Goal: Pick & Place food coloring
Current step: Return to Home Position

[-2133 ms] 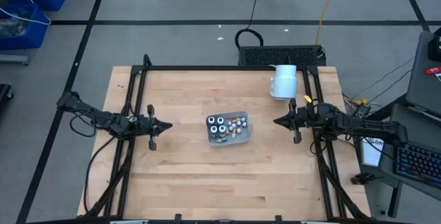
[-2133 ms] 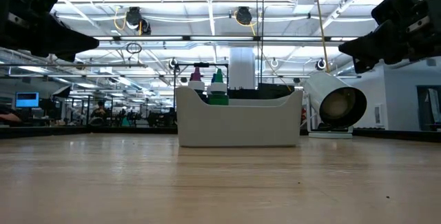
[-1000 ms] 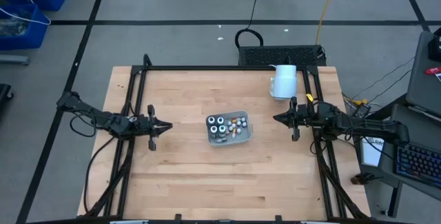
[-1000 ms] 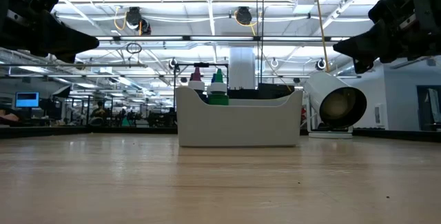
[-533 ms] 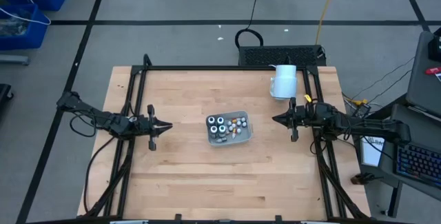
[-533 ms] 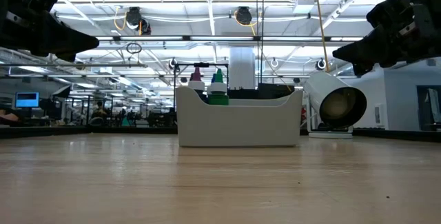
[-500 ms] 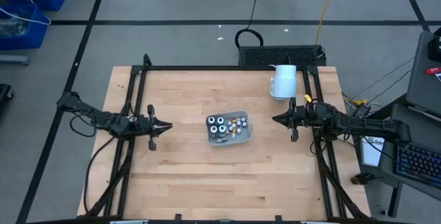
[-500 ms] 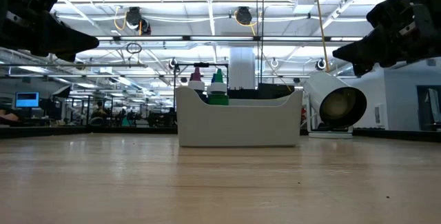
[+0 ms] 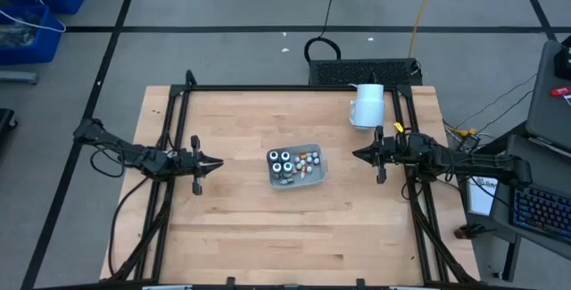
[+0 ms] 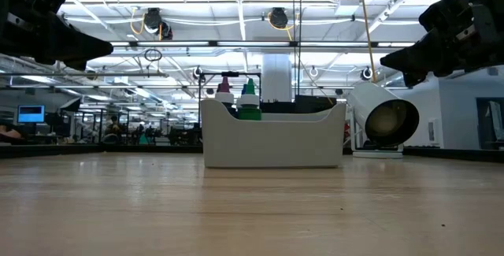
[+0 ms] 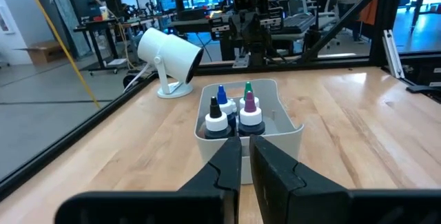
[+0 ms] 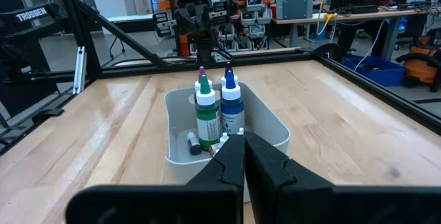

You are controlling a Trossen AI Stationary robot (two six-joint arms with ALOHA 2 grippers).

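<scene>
Only the right gripper (image 9: 357, 155) is shifting slightly, hovering beside the white bin (image 10: 272, 146); the left gripper (image 9: 219, 161) is waiting opposite. Both are pinching closed, empty. All food coloring bottles (image 9: 287, 161) are sitting inside the bin, so placing looks finished.

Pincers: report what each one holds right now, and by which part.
Nothing is held. The left pincer and right pincer are both shut on nothing, either side of the white bin, where the food coloring bottles stand.
</scene>
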